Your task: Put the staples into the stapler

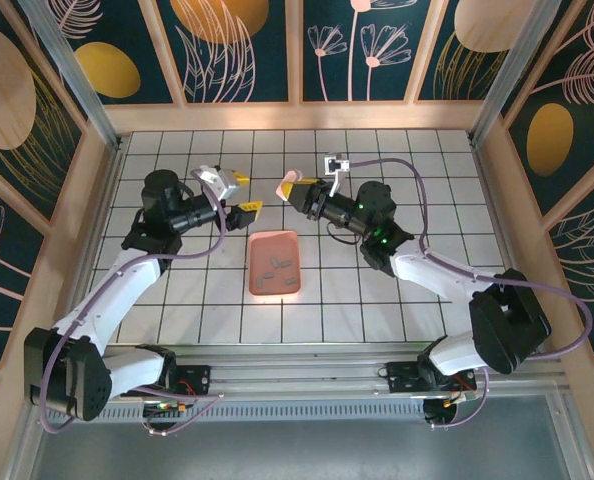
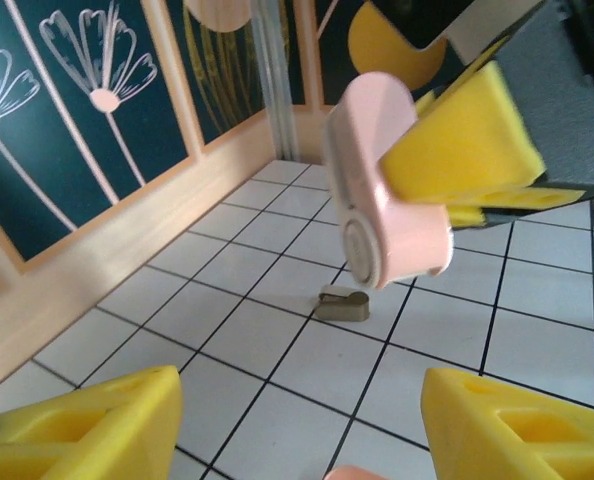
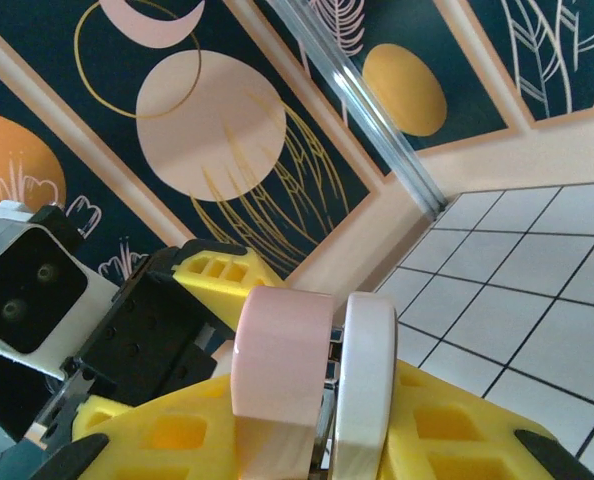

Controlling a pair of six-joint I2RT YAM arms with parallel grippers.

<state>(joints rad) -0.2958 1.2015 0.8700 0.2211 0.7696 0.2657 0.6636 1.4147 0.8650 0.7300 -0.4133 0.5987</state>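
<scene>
Two arms were observed over the white tiled surface (image 1: 427, 170), both reaching toward its far middle.

Right arm: the right fingers (image 3: 457, 440) were clenched on the stapler (image 2: 387, 200), one yellow pad on each side of it. The stapler was held in the air, clear of the surface and just beyond the far end of the tray (image 1: 287, 245). In the right wrist view its pink half and white half stood side by side, with a thin line of silvery metal between them. In the left wrist view its rounded pink hinge end pointed toward the left arm.

Left arm: the left fingers (image 1: 249, 209) were released and spread apart, with nothing between them. They faced the stapler from the left, near it but not touching.

Staples (image 1: 277, 266): several small grey strips lay loose inside the salmon-pink tray, mostly in its middle and near half (an exact count could not be made from the overhead view). The tray rested flat on the surface between the two arms, nearer their bases than the stapler.

Other item: a small grey-brown block (image 2: 342, 303) sat on a tile, seen below the raised stapler in the left wrist view and apart from both sets of fingers.
</scene>
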